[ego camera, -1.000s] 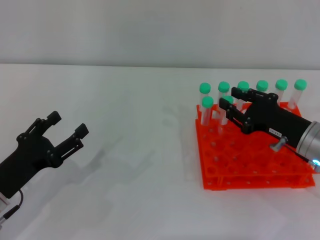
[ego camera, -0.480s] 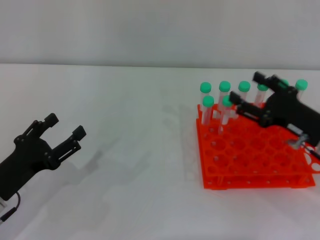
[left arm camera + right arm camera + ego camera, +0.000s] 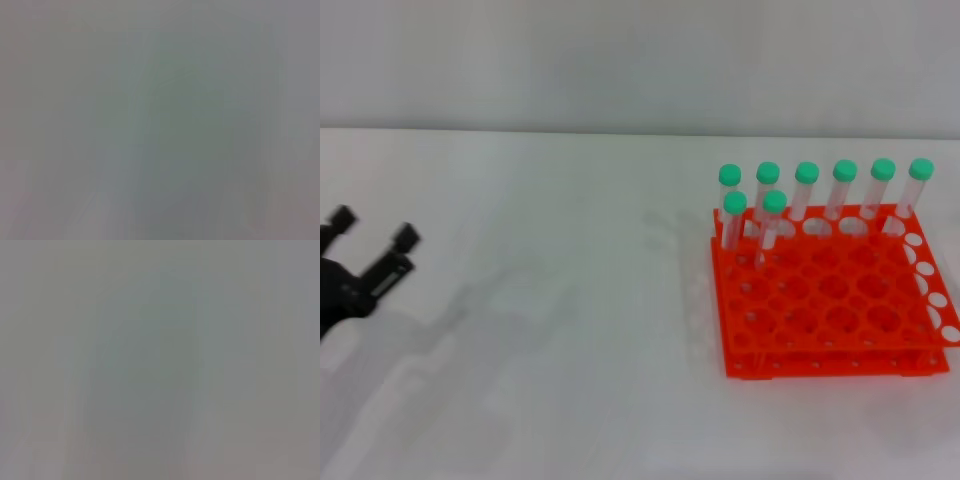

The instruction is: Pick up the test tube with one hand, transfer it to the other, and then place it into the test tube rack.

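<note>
The orange-red test tube rack (image 3: 830, 362) stands on the white table at the right of the head view. Several clear test tubes with green caps stand upright in it: a row along the back (image 3: 844, 172) and two in the second row at its left end (image 3: 772, 215). They look alike, so I cannot tell which one is the task's tube. My left gripper (image 3: 372, 228) is at the far left edge, well above the table, open and empty. My right gripper is out of view. Both wrist views show only plain grey.
The white table (image 3: 570, 300) runs from the left gripper to the rack. A pale wall (image 3: 620, 60) stands behind it. Faint shadows lie on the table beside the left gripper.
My right gripper has drawn back from the rack's back rows and left the view to the right. My left gripper has moved left, toward the picture's edge. The tubes stand as before.
</note>
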Controlling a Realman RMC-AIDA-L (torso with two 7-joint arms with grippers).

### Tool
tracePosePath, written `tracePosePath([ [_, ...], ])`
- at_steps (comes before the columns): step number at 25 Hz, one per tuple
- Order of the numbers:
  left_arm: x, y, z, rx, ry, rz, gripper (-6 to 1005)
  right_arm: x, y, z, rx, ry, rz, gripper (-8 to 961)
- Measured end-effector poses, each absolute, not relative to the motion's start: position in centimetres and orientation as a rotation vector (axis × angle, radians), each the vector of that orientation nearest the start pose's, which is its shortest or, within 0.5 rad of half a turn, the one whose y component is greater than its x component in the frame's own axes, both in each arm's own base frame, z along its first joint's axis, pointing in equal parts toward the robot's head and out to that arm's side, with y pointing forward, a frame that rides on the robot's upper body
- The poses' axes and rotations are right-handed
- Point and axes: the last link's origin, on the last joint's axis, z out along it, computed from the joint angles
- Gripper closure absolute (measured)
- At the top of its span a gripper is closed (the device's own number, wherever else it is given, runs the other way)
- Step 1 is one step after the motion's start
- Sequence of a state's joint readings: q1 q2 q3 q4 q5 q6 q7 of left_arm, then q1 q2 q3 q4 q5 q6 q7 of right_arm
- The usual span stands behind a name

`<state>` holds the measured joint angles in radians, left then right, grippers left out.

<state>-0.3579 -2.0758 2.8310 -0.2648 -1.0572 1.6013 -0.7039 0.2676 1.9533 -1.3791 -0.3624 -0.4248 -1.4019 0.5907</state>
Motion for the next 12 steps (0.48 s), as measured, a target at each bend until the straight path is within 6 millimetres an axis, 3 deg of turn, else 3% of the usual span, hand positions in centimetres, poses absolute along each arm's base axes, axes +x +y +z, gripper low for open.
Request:
tracePosePath([
  [4, -36.3, 26.0, 4.5, -1.698, -0.537, -0.924, 106, 34.6, 28.2, 7.4, -1.688, 0.339, 0.934, 120],
  [12, -36.5, 25.9, 5.3, -1.618, -0.522, -0.932, 106, 36.6, 25.3, 7.6, -1.604, 0.35, 0.895, 122],
])
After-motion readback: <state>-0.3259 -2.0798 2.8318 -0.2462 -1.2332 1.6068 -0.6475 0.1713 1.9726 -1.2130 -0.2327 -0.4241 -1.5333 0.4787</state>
